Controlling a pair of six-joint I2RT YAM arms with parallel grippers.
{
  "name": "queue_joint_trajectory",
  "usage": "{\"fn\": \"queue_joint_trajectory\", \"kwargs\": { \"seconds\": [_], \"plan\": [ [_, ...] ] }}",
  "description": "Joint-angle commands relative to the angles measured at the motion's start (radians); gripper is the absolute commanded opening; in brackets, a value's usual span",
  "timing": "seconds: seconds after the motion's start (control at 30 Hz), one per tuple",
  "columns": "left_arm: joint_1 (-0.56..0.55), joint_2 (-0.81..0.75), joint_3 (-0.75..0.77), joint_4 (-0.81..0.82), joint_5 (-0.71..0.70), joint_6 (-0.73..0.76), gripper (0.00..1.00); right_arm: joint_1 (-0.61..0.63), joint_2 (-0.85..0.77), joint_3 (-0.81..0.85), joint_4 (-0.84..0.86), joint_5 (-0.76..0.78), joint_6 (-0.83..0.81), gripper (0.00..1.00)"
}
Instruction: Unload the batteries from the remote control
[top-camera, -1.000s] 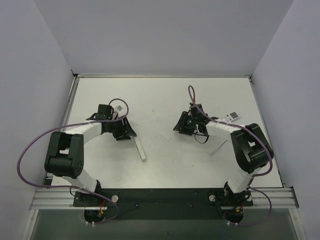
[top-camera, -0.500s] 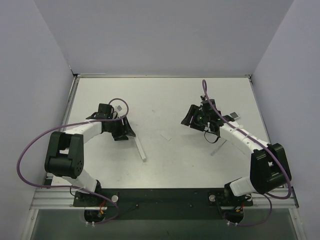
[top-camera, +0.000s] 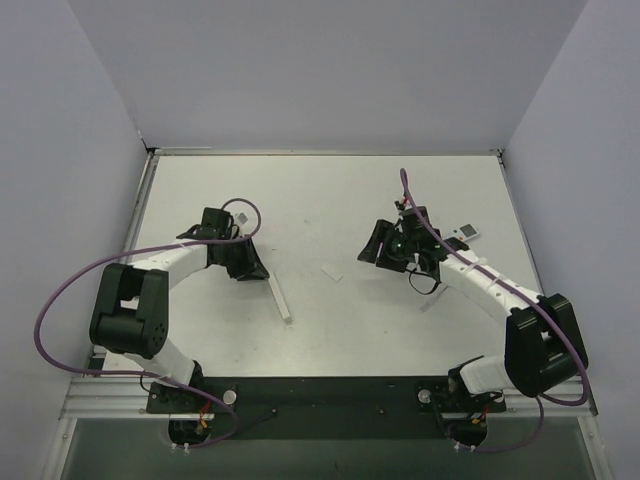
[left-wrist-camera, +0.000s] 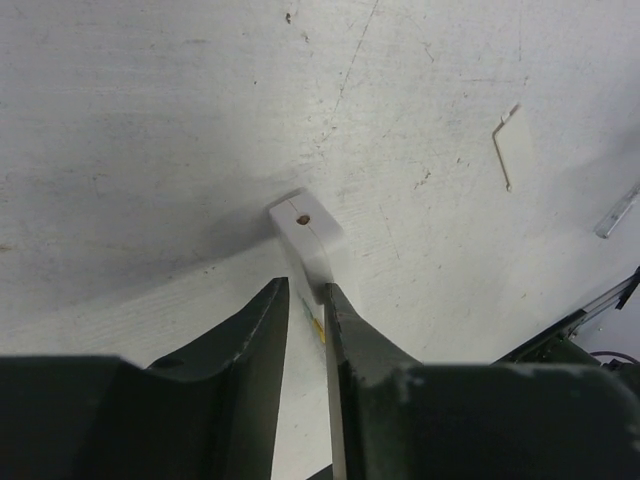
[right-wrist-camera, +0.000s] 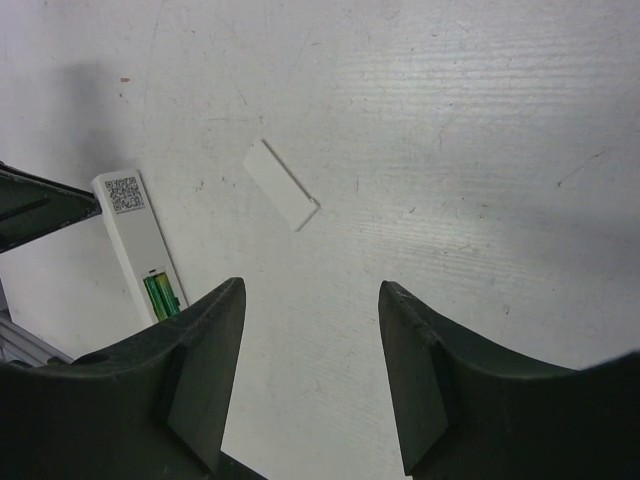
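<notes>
remote (right-wrist-camera: 137, 240): QR label (right-wrist-camera: 125, 193), no legible text | green battery (right-wrist-camera: 160, 292) seated in remote's open bay | left gripper (left-wrist-camera: 305, 292) clamped on remote's end | right gripper (right-wrist-camera: 310, 290) released, near remote

Looks like a robotics lab: a bench-top test cell rather than a home, kitchen or shop. Shows first in the white worktop (top-camera: 320, 190), matt and marked all over with fine scratches and scuffs (plainest in the wrist views). Stands boxed in on three sides by flat pale panels (top-camera: 330, 70), all one plain grey-white. Carries two white-and-black machines, the left arm (top-camera: 125, 305) and the right arm (top-camera: 540, 340), bolted side by side to a dark base plate (top-camera: 330, 390) between silver aluminium rails (top-camera: 100, 400) at the near edge. Has purple cables (top-camera: 38, 322) looping in the open from base to wrist.
</notes>
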Motion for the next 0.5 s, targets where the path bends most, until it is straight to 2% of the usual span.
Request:
{"fn": "queue_joint_trajectory", "kwargs": {
  "seconds": [0.0,0.1,0.3,0.33,0.4,0.47],
  "plan": [
    [0.009,-0.017,0.001,-0.046,-0.065,-0.006,0.27,0.000,-0.049,-0.017,-0.014,-0.011,-0.009,0.51],
    [0.015,-0.020,-0.010,-0.060,-0.073,-0.013,0.24,-0.003,-0.055,-0.018,-0.015,-0.008,-0.013,0.52],
    [0.018,-0.033,-0.009,-0.099,-0.128,-0.017,0.23,-0.009,-0.070,-0.014,-0.038,-0.005,-0.019,0.53],
    [0.019,-0.040,-0.007,-0.103,-0.140,-0.019,0.25,-0.013,-0.078,-0.009,-0.043,0.006,-0.019,0.56],
    [0.018,-0.056,0.008,-0.121,-0.154,-0.019,0.35,-0.016,-0.086,0.001,-0.081,0.041,-0.010,0.61],
    [0.018,-0.081,0.024,-0.135,-0.168,-0.010,0.42,-0.029,-0.092,0.029,-0.141,0.137,0.008,0.65]
  ]
}}
